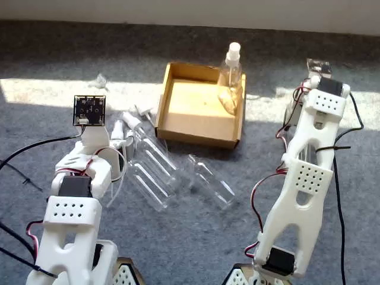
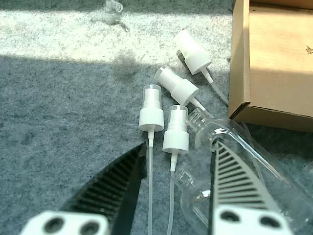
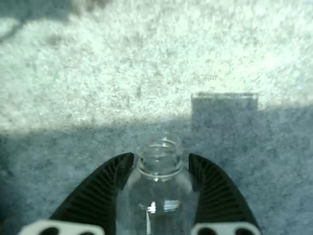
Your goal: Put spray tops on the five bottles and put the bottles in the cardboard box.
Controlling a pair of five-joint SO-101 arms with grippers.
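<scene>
Over the table (image 1: 53, 59), in the high view, a band of sunlight is crossing the grey felt. The cardboard box (image 1: 196, 137) is sitting mid-table with its open top facing up. One capped bottle (image 1: 230, 77) is leaning in the box's far right corner, its white top rising above the wall. Three bare bottles (image 1: 155, 157) are lying on the felt just in front of the box. Two are lying side by side on the left and one apart to the right, with open felt stretching nearer between the arms. The left arm (image 1: 74, 202) is standing at the near left, its wrist just beside the left pair. The right arm (image 1: 306, 172) is reaching along the right side, well apart from the box.

From the left wrist, the left tool (image 2: 178, 147) is hanging with its jaws apart, gripping nothing, and is straddling two thin dip tubes (image 2: 149, 186) and a bottle neck. Four loose spray tops (image 2: 150, 111) are lying just beyond its tips, near the box's corner. The nearer two are lying side by side, and the farther two are lying tilted toward the box. A small clear cap (image 2: 113, 6) is lying farther off in the sunlight.

From the right wrist, the right tool (image 3: 160, 156) is clamping an open-necked bottle (image 3: 156, 196) between its jaws. The bare neck is pointing out past the tips, above felt lying half in sun and half in shadow.
</scene>
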